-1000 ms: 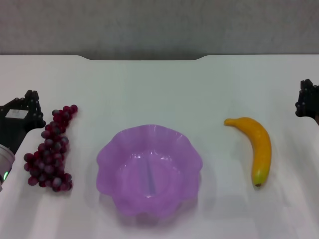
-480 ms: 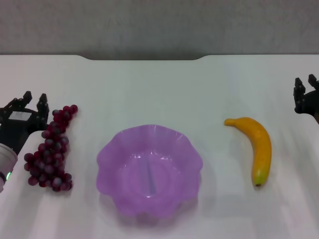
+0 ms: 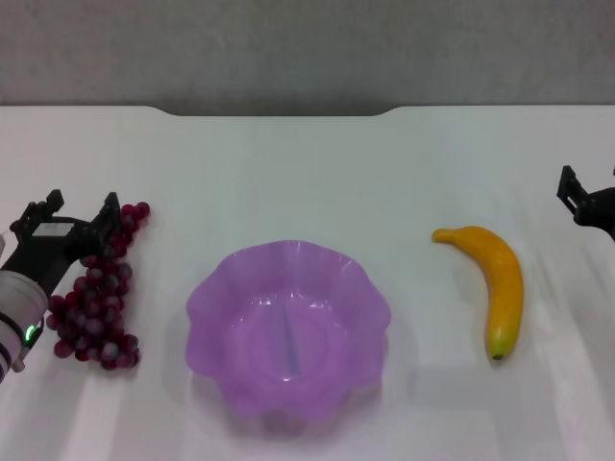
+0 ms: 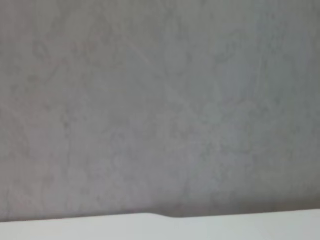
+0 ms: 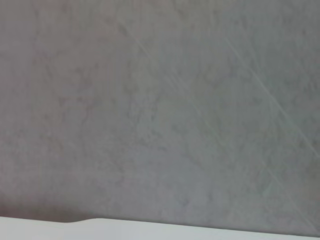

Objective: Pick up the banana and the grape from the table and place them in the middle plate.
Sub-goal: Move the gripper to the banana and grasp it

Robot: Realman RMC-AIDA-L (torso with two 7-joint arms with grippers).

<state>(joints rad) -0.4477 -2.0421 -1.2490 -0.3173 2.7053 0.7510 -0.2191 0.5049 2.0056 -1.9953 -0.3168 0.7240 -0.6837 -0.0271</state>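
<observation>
The grape (image 3: 96, 303), a long dark red-purple bunch, lies on the white table (image 3: 288, 173) at the left. My left gripper (image 3: 81, 207) is open, with one finger touching or overlapping the bunch's far end and the other to its left. The middle plate (image 3: 207, 293), translucent purple with a wavy rim, sits empty in the centre. To its right lies the yellow-orange banana (image 3: 498, 279), dark tip toward me. My right gripper (image 3: 590, 188) is open at the right edge, beyond and to the right of the banana, partly cut off. Both wrist views show neither fruit nor fingers.
A grey wall (image 3: 307, 48) runs behind the table's far edge, which has a shallow notch (image 3: 279, 111) in the middle. The wrist views show that wall (image 4: 160, 100) and a thin strip of table edge (image 5: 150, 230).
My left gripper has moved right toward the grape and spread its fingers wider. My right gripper has opened and shifted slightly left. The fruit and the plate have not moved.
</observation>
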